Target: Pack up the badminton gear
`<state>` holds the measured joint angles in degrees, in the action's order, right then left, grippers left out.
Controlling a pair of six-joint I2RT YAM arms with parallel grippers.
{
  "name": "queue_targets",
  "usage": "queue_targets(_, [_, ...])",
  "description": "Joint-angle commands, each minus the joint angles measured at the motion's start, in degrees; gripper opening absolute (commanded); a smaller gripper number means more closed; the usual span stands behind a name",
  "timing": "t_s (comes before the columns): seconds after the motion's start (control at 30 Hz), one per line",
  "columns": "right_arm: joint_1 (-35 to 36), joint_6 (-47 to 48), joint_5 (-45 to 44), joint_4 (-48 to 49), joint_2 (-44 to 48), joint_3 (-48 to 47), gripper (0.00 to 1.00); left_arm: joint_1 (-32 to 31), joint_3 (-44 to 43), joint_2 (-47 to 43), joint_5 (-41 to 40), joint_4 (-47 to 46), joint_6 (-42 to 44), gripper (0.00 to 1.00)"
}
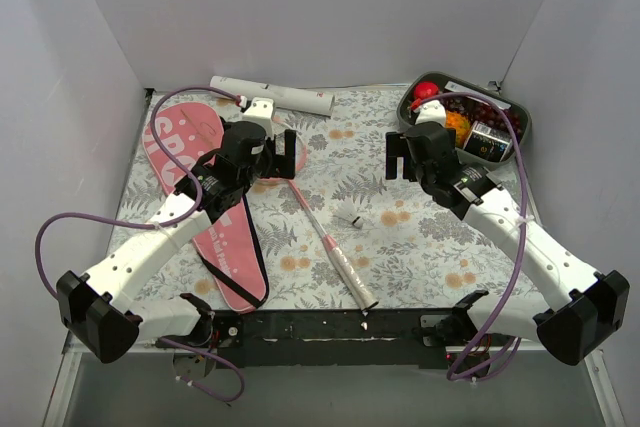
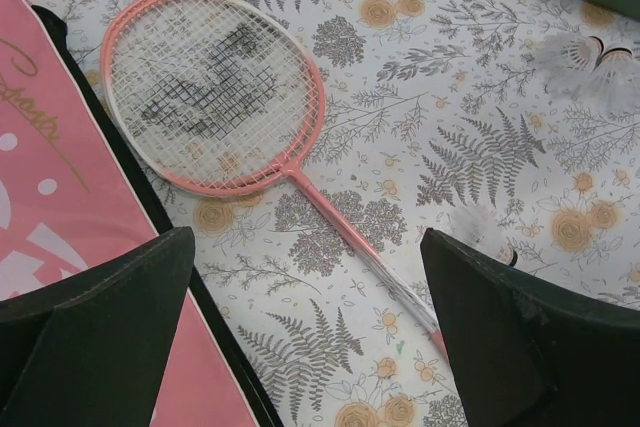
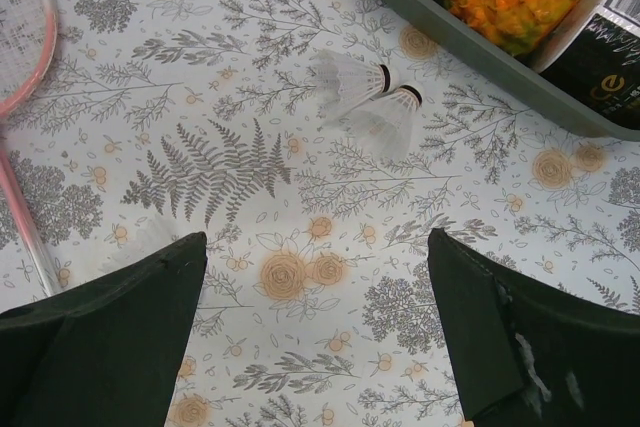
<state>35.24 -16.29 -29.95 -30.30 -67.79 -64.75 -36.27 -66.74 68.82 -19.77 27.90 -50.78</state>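
Left pincer [image 2: 308, 272] spread wide over racket [image 2: 210, 87], right pincer [image 3: 315, 252] likewise near shuttlecocks [image 3: 385, 122]

Pink-framed racket [image 2: 212, 92], pink bag [image 2: 60, 212], white tube [image 1: 272, 95], fern-and-rose tablecloth [image 3: 250, 197], seemingly white shuttlecock [image 1: 350, 214]

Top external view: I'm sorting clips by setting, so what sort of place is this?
Probably a robot lab test cell: white walls box in a table with a floral cover, left arm and right arm are bolted at its near edge, and a racket and fruit tray lie as props.

Pink racket [image 1: 327, 239] beside bag [image 1: 228, 252] (both flat)
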Motion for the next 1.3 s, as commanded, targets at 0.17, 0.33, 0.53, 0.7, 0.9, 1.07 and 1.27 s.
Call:
queue_targets(0.17, [-0.26,-0.49,-0.72,0.95,1.87,-1.87,0.98,0.06,0.91,-3.78,4.82,-1.09,2.97,0.98])
queue_targets(0.33, [-0.26,0.21,1.83,0.78,1.35,-1.43,0.98,0.06,0.03,-2.21,2.29,-0.92,3.94,0.98])
queue_targets(0.53, [-0.26,1.26,7.62,0.50,-0.59,-0.82,0.98,0.85,-2.77,5.44,-5.37,-3.47,9.03,0.98])
queue_targets(0.7, [-0.26,2.06,10.52,5.25,-4.35,0.07,0.98,7.95,-2.87,8.79,0.33,-8.47,9.75,0.98])
queue_targets(0.9, [-0.26,-0.49,15.70,6.92,-14.37,-8.19,0.95,18.43,-4.71,14.40,9.22,-15.76,7.36,0.98])
queue_targets(1.07, [-0.26,-1.46,19.75,9.73,-14.30,-5.92,0.94,18.34,-9.81,26.00,11.41,-21.47,15.44,0.98])
queue_targets(1.27, [-0.26,-1.11,21.87,11.32,-13.15,-3.54,0.95,18.25,-13.33,36.01,14.49,-31.84,25.89,0.98])
